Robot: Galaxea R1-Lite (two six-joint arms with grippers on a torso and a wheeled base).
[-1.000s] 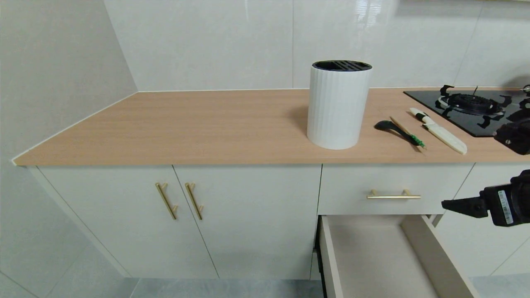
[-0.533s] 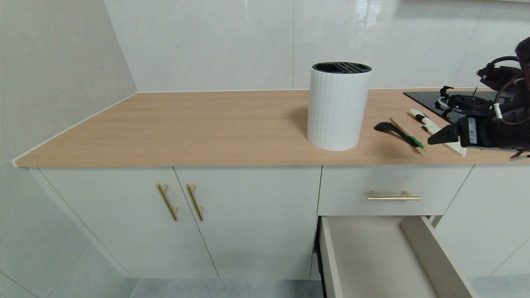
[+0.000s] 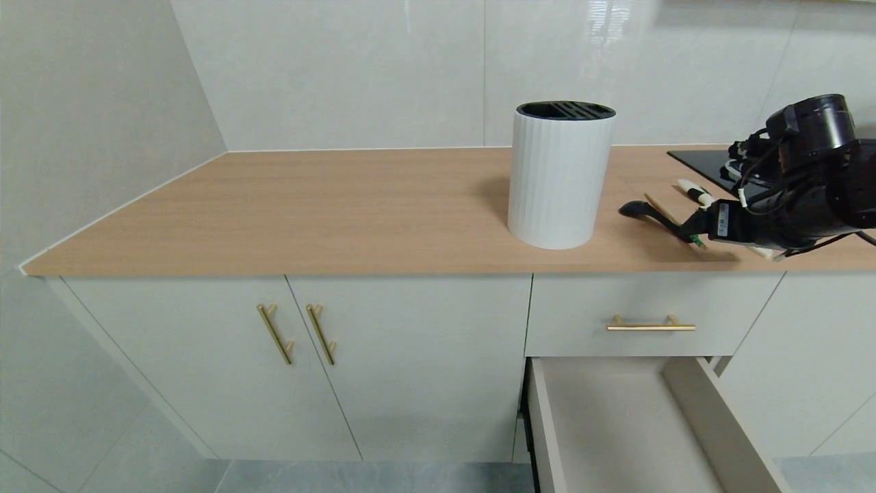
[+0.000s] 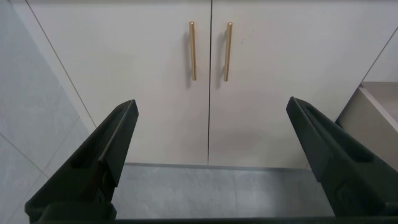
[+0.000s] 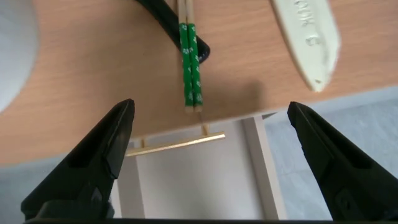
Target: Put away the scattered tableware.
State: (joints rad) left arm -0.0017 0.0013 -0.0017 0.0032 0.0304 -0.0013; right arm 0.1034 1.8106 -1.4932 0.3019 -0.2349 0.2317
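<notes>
Here, in the head view, a white ribbed knife block with a slotted black top stands on the wooden worktop, toward its right end and near the front edge. Just right of it lie a black spoon and a pair of chopsticks, crossing each other. A white knife lies farther right, beside the black hob at the worktop's right end. The right gripper hangs low over the near ends of the chopsticks, by the front edge. Below the worktop, a shut drawer with a brass handle sits above an open drawer.

From the left wrist, the left gripper has its jaws spread wide and holds nothing. It faces two shut cabinet doors with upright brass handles side by side, above a grey tiled floor.

From the right wrist, the right gripper has its jaws released and well apart, gripping nothing. The chopsticks, banded in green, lie between the two fingers' lines, and their tips reach the worktop's front edge. The spoon's black handle passes under them. The pale knife lies apart to one side, its tip near the front edge. Beyond the edge show the brass handle and the open drawer.
</notes>
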